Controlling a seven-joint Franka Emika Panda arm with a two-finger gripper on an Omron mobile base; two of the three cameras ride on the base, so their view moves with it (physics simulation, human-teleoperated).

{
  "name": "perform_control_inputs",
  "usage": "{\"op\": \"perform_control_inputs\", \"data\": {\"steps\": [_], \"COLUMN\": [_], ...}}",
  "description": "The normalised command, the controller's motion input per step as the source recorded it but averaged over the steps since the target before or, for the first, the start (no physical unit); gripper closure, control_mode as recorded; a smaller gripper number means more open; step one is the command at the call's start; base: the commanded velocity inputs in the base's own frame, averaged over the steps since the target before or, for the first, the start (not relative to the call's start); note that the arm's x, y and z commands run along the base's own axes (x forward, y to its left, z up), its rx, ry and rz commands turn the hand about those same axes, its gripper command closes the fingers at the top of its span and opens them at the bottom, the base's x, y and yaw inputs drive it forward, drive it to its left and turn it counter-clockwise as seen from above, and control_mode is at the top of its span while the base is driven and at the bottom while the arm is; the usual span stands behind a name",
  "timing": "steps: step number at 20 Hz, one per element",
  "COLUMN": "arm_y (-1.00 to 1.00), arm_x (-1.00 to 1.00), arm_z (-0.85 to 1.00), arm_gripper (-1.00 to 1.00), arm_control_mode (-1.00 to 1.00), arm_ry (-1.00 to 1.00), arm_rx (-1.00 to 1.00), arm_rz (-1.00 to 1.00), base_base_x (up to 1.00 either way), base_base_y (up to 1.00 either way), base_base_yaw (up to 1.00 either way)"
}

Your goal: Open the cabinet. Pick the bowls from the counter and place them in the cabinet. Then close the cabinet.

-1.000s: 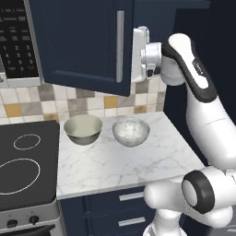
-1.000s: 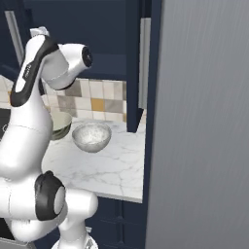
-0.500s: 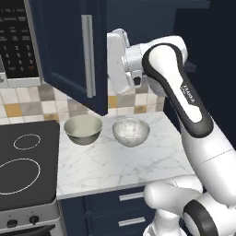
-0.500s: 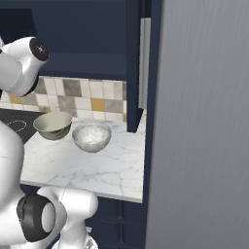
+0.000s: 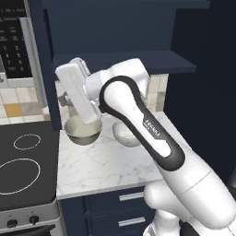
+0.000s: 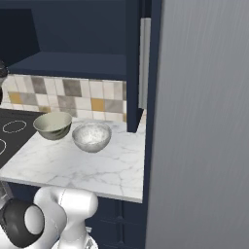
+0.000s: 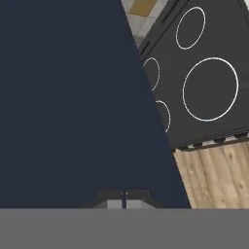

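Two bowls: beige bowl (image 6: 52, 125) and speckled bowl (image 6: 91, 136) stand side by side, upright, toward the back of the counter (image 6: 82, 168).
Gripper (image 7: 125, 200): fingertips together, right against a navy door panel.
Stove (image 5: 20, 166): left of the counter.
Cabinet (image 5: 124, 44): above the bowls, both doors swung open, shelf exposed.

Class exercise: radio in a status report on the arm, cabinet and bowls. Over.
Gripper shut, pressed to the navy door. Cabinet open, shelf bare. Both bowls on counter. Nothing blocking.
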Motion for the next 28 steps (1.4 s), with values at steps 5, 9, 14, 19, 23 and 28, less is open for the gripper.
{"op": "perform_control_inputs", "data": {"steps": [5,9,14,19,23,28], "arm_y": [0.99,0.29,-0.29,-0.52,-0.7,-0.81], "arm_x": [0.43,0.12,-0.43,-0.21,-0.06,0.0], "arm_z": [-0.93,-0.04,0.75,0.42,0.24,-0.03], "arm_gripper": [1.0,1.0,1.0,1.0,1.0,1.0], "arm_control_mode": [-1.0,-1.0,-1.0,-1.0,-1.0,-1.0], "arm_ry": [0.12,-0.02,-0.01,0.12,0.19,0.21], "arm_rx": [0.19,0.01,0.0,0.0,-0.08,-0.23], "arm_rz": [0.02,0.0,0.0,0.0,0.0,0.0], "base_base_x": [0.0,0.0,0.0,0.0,0.0,0.0], "base_base_y": [0.0,0.0,0.0,0.0,0.0,0.0], "base_base_yaw": [0.0,0.0,0.0,0.0,0.0,0.0]}}
